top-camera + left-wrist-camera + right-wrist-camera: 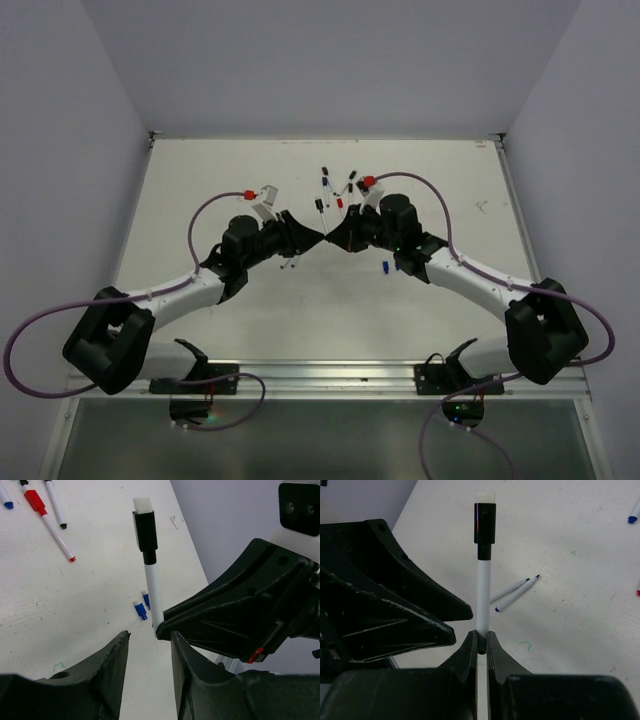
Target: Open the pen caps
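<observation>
My right gripper (481,639) is shut on the lower end of a white pen barrel (483,595) and holds it up off the table. A black pen cap (484,527) with a white tip sits on the pen's far end. The same cap shows in the left wrist view (145,530). My left gripper (150,635) is open and empty. Its fingertips are just short of the held pen, beside the right gripper (235,615). Two loose blue pen caps (140,610) lie on the table below. In the top view both grippers meet at the table's middle (326,236).
Two uncapped pens (515,592) lie side by side on the white table (580,580). A pen with a red cap (35,500) and a black-tipped pen (55,505) lie farther back. More pens lie at the back (326,185). The blue caps (385,267) lie by the right arm.
</observation>
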Action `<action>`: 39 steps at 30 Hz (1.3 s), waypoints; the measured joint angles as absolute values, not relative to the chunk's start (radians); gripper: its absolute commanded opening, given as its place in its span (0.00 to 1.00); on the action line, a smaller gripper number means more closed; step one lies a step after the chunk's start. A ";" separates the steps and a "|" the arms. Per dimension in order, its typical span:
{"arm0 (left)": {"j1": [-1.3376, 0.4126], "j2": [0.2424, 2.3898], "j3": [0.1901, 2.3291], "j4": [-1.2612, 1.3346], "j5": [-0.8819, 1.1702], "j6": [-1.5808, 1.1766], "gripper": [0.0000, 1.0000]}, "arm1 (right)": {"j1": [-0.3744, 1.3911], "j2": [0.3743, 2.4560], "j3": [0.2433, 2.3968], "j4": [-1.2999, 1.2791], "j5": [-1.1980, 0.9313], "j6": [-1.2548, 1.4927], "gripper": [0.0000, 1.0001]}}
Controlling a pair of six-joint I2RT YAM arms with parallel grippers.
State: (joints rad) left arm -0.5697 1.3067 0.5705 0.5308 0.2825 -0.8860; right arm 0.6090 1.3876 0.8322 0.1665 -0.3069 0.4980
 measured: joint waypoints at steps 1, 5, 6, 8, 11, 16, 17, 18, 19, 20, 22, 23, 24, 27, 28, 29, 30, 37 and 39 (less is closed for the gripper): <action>-0.570 1.313 0.570 0.537 0.284 -0.891 0.42 | 0.610 1.380 0.827 0.173 -0.312 0.502 0.00; -0.570 1.326 0.572 0.544 0.285 -0.902 0.41 | 0.612 1.365 0.824 0.185 -0.333 0.513 0.00; -0.571 1.326 0.573 0.548 0.284 -0.903 0.41 | 0.611 1.365 0.824 0.188 -0.334 0.516 0.00; -0.571 1.326 0.576 0.556 0.284 -0.906 0.40 | 0.612 1.364 0.820 0.195 -0.336 0.519 0.00; -0.571 1.327 0.590 0.561 0.284 -0.906 0.40 | 0.616 1.360 0.809 0.202 -0.348 0.525 0.00; -0.571 1.327 0.603 0.566 0.284 -0.906 0.40 | 0.625 1.355 0.801 0.205 -0.360 0.528 0.00; -0.571 1.327 0.604 0.567 0.284 -0.906 0.40 | 0.628 1.351 0.797 0.205 -0.362 0.531 0.00; -0.571 1.327 0.604 0.568 0.284 -0.906 0.40 | 0.628 1.349 0.796 0.205 -0.362 0.532 0.00; -0.571 1.327 0.605 0.569 0.284 -0.907 0.40 | 0.630 1.347 0.794 0.207 -0.362 0.533 0.00; -0.571 1.328 0.605 0.569 0.284 -0.907 0.40 | 0.630 1.345 0.794 0.208 -0.363 0.535 0.00; -0.571 1.330 0.605 0.572 0.285 -0.908 0.38 | 0.633 1.341 0.794 0.216 -0.363 0.540 0.00; -0.571 1.332 0.605 0.575 0.286 -0.910 0.37 | 0.634 1.340 0.792 0.223 -0.363 0.543 0.00; -0.571 1.333 0.605 0.576 0.286 -0.912 0.36 | 0.635 1.339 0.791 0.233 -0.363 0.547 0.00; -0.571 1.335 0.605 0.583 0.289 -0.925 0.31 | 0.639 1.339 0.787 0.255 -0.369 0.562 0.00; -0.571 1.335 0.605 0.584 0.289 -0.925 0.30 | 0.642 1.339 0.787 0.262 -0.370 0.566 0.00; -0.572 1.335 0.605 0.586 0.289 -0.925 0.25 | 0.646 1.339 0.786 0.266 -0.370 0.568 0.00; -0.572 1.335 0.605 0.587 0.289 -0.928 0.23 | 0.650 1.339 0.785 0.272 -0.371 0.570 0.00; -0.575 1.336 0.605 0.609 0.297 -0.941 0.00 | 0.662 1.339 0.780 0.281 -0.368 0.575 0.14; -0.575 1.337 0.605 0.612 0.300 -0.940 0.00 | 0.663 1.333 0.785 0.259 -0.354 0.574 0.46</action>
